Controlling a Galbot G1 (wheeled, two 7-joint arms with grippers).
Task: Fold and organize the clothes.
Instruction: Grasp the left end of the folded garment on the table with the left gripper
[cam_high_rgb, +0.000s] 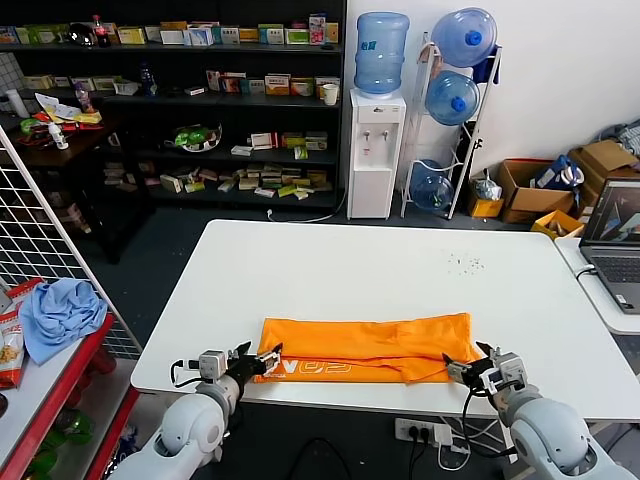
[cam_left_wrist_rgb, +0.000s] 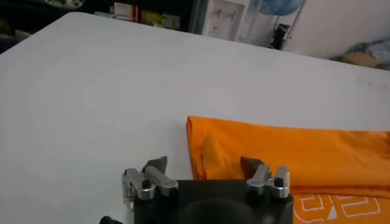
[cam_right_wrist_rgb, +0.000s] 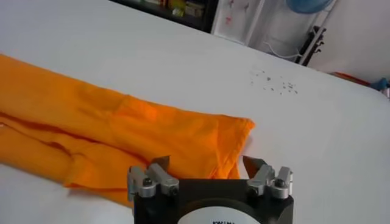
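The orange T-shirt (cam_high_rgb: 365, 346) lies folded into a long band near the white table's (cam_high_rgb: 380, 270) front edge, with pale lettering showing along its near side. My left gripper (cam_high_rgb: 257, 355) is open at the band's left end; in the left wrist view (cam_left_wrist_rgb: 204, 164) its fingers straddle the shirt's (cam_left_wrist_rgb: 292, 155) corner. My right gripper (cam_high_rgb: 462, 361) is open at the band's right end; in the right wrist view (cam_right_wrist_rgb: 206, 163) its fingers straddle the shirt's (cam_right_wrist_rgb: 116, 122) near corner. Neither holds cloth.
A light blue cloth (cam_high_rgb: 60, 315) lies on a red shelf unit at the left. A laptop (cam_high_rgb: 612, 240) sits on a side table at the right. Shelves, a water dispenser (cam_high_rgb: 376, 150) and bottles stand behind the table.
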